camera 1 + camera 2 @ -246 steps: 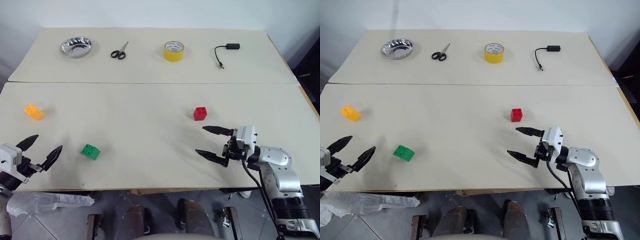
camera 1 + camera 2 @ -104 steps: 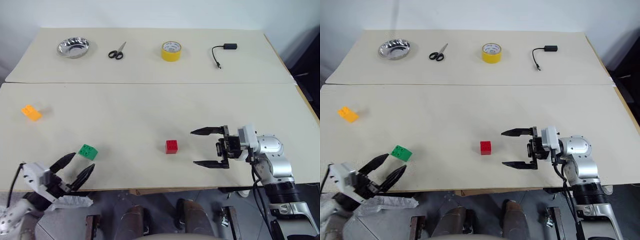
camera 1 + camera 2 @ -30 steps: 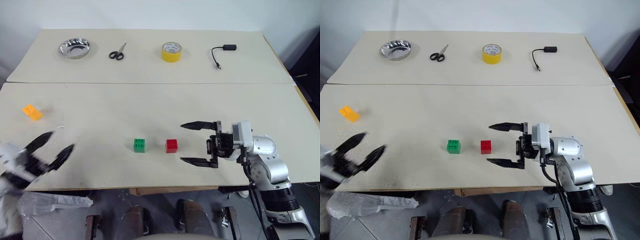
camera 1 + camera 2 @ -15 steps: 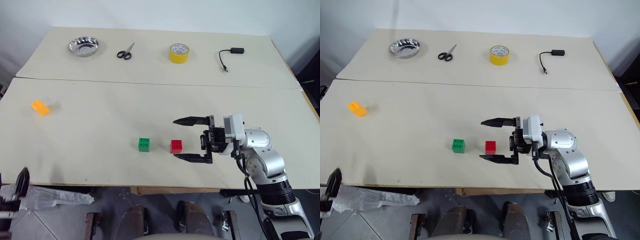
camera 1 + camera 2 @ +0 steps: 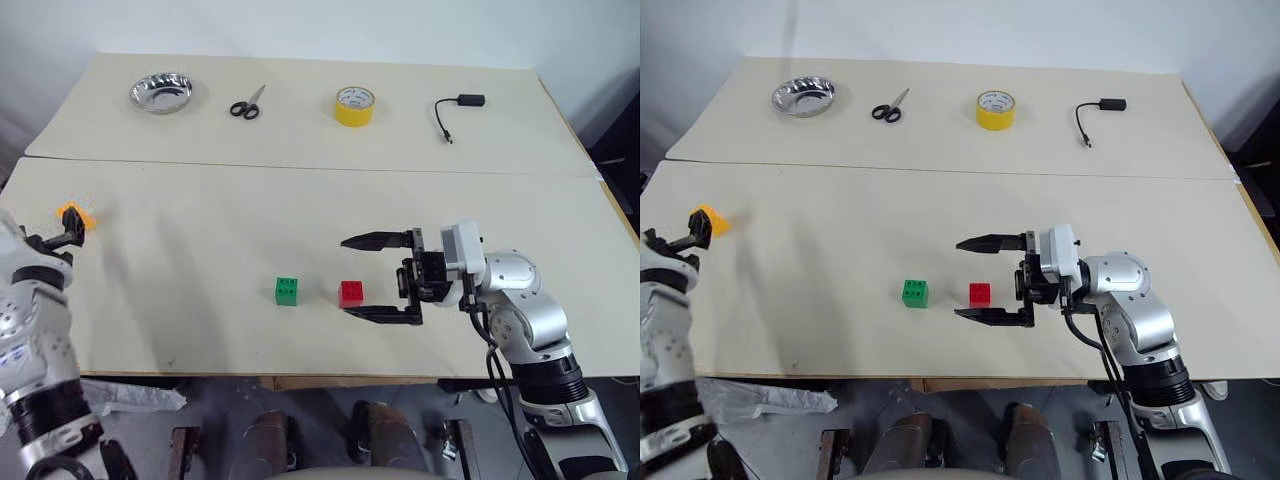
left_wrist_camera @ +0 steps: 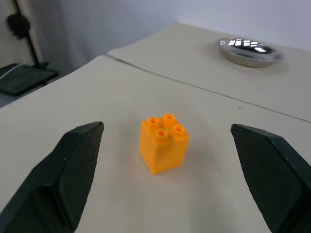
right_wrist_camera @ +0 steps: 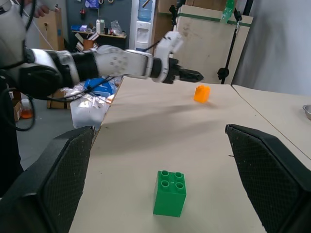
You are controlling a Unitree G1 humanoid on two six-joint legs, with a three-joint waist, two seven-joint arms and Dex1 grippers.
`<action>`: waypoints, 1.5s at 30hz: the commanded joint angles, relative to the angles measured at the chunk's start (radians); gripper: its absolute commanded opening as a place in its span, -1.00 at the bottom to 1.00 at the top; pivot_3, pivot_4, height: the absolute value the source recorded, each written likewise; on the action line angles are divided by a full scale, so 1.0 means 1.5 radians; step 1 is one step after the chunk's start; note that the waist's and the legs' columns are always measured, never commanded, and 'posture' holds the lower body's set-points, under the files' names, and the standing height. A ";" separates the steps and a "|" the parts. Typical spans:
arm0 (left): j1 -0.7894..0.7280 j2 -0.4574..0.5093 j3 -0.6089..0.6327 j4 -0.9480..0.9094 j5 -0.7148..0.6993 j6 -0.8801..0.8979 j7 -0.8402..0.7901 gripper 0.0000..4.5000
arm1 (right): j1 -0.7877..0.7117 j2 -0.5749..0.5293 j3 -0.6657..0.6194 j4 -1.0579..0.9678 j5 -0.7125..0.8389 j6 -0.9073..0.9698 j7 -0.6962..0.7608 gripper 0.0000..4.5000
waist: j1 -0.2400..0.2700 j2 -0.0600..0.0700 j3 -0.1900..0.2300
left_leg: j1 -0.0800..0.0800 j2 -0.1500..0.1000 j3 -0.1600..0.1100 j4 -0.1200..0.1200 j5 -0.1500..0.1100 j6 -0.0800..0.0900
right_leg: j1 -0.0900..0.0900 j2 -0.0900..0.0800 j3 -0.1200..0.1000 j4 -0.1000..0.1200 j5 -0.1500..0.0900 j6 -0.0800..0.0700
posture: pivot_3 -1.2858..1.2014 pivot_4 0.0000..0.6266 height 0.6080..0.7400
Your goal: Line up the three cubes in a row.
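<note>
Green cube (image 5: 287,290) and red cube (image 5: 351,293) side by side at table (image 5: 200,210) centre; orange cube (image 6: 164,142) far out at 9 o'clock. Left gripper (image 6: 165,179) spread wide, empty, orange cube ahead between the fingers. Right gripper (image 5: 378,277) wide open, empty, just beside red at 3 o'clock

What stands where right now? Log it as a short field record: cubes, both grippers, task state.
green cube: beside red cube, small gap between
orange cube: far off at table's left edge
left gripper: open, fingers either side of orange cube, not touching
right gripper: open, by red cube
row: two of three placed
</note>
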 commanded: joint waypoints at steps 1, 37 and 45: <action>-0.055 -0.007 -0.016 0.054 0.028 -0.010 0.040 0.98 | -0.013 0.004 -0.004 -0.005 0.005 -0.007 0.005 1.00 | 0.001 0.000 0.000 | 0.000 0.000 0.000 0.000 0.000 0.000 | 0.000 0.000 0.000 0.000 0.000 0.000 | 0.03 -0.52 1.00; 0.087 0.241 -0.146 0.037 -0.151 -0.136 -0.897 -0.35 | 0.103 -0.057 -0.058 -0.010 -0.015 -0.048 -0.003 1.00 | -0.005 0.001 0.002 | -0.001 0.001 0.000 -0.001 0.000 -0.001 | 0.002 0.000 -0.009 -0.004 -0.001 0.000 | 0.03 -0.52 1.00; -0.009 0.230 -0.333 0.185 -0.021 -0.320 -1.140 -0.35 | 0.135 -0.079 -0.080 -0.034 -0.011 -0.040 -0.014 1.00 | 0.002 0.005 0.004 | -0.001 0.000 0.001 0.000 0.000 -0.001 | 0.002 0.000 -0.008 -0.004 -0.001 0.000 | 0.03 -0.52 1.00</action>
